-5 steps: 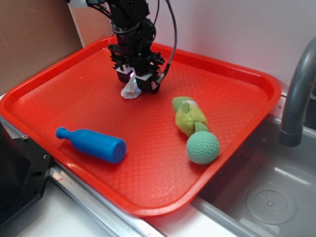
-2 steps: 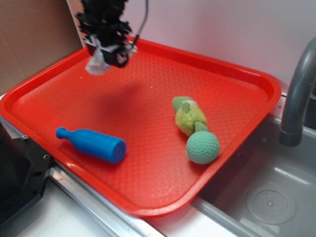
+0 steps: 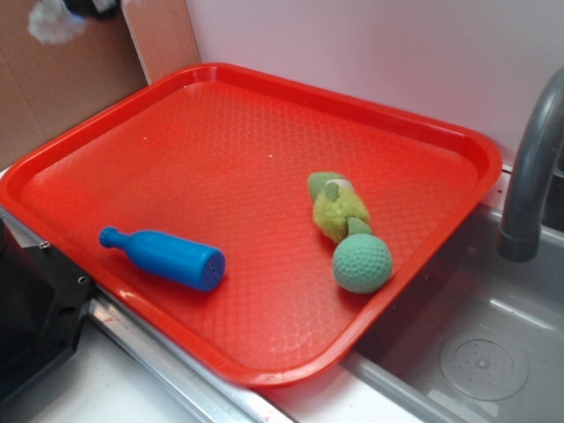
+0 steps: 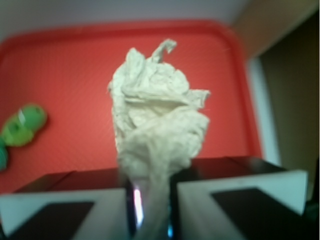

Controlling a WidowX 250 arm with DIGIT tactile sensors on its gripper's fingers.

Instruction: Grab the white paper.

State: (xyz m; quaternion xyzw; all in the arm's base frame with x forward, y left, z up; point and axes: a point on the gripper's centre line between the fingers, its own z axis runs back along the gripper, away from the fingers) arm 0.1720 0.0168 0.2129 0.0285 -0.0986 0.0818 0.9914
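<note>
In the exterior view, the white paper (image 3: 51, 21) is high in the top left corner, above the red tray (image 3: 458, 145) and in front of brown cardboard (image 3: 62, 88). Only a dark bit of the end effector (image 3: 86, 7) shows there. On the tray lie a blue bottle (image 3: 163, 257), a yellow-green plush toy (image 3: 337, 206) and a green ball (image 3: 361, 263) touching the toy.

In the wrist view, the end effector (image 4: 150, 207) is closed on the lower part of the paper (image 4: 157, 117), which sticks out crumpled over the tray (image 4: 65, 75).
</note>
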